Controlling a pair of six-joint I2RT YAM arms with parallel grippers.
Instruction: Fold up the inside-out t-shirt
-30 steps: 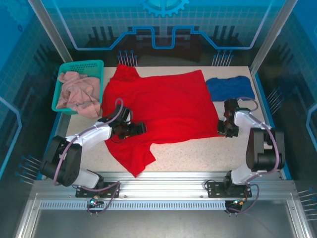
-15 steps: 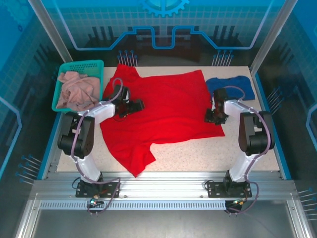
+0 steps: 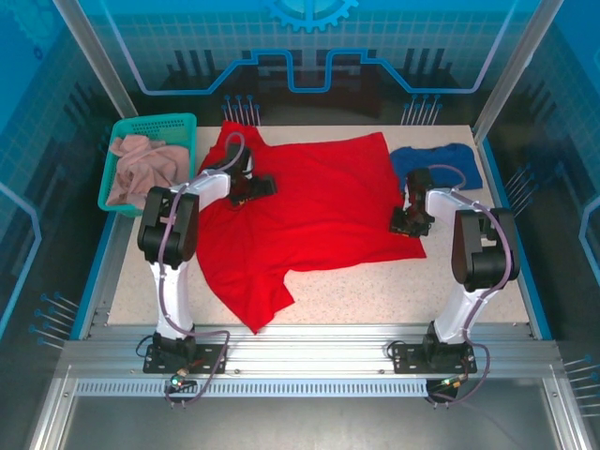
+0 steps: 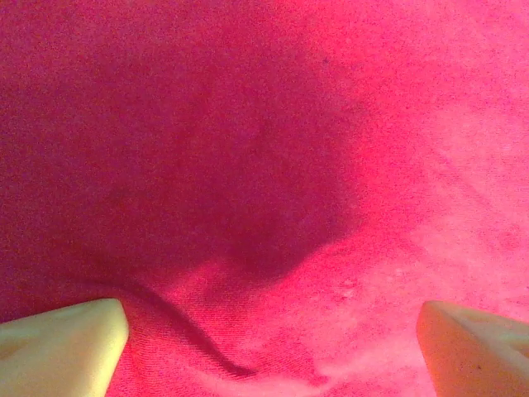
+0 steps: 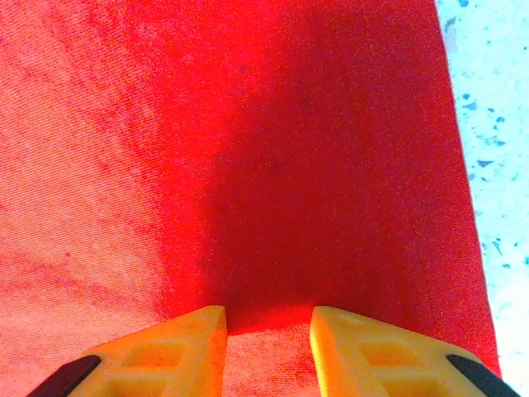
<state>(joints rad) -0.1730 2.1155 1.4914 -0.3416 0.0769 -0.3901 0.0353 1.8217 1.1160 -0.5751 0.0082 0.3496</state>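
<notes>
Top camera up: the inside-out t-shirt (image 3: 319, 206) lies spread flat across the middle of the table (image 3: 375, 291), plain red side up. One sleeve trails toward 7 o'clock at the near edge, and another corner reaches up toward 11 o'clock.

The left gripper (image 3: 258, 187) is low over the shirt's 10 o'clock part, near that far corner. On its wrist camera the two pale fingertips (image 4: 66, 347) stand wide apart at the bottom corners. Nothing but red cloth lies between them, with a dark curved crease just beside the left tip. Those jaws are spread and hold nothing.

The right gripper (image 3: 405, 223) sits on the shirt's edge at about 3 o'clock. On the right wrist view the orange fingers (image 5: 182, 347) are down on the red cloth with a narrow gap between them. The shirt's straight edge and speckled tabletop run along the right. I cannot tell whether they are pinching the fabric or just resting on it.

A dark blue t-shirt (image 3: 436, 164) lies at the table's 2 o'clock, just beside the red one. A teal basket (image 3: 150, 127) at 10 o'clock holds a pale pink garment (image 3: 145, 173).
</notes>
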